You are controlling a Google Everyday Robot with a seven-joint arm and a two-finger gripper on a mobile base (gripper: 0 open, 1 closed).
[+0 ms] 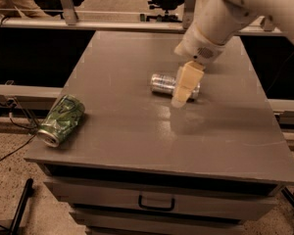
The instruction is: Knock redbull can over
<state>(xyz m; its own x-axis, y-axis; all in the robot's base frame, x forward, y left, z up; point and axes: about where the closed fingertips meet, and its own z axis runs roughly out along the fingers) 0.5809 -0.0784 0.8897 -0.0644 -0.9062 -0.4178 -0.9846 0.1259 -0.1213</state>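
Redbull can (162,82) lying on its side on the desk (137,146).
The end effector (180,98) hangs tip-down just in front of the can, covering its right part; whether it is open or closed cannot be determined. A crushed green can (61,120) lies well to its left, at the desk edge.

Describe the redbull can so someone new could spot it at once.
On the grey table, look near the middle, where the arm's cream gripper hangs. The redbull can lies on its side just behind it, partly covered. It is slim, silver and blue, unlike the crushed green can at the left front edge.
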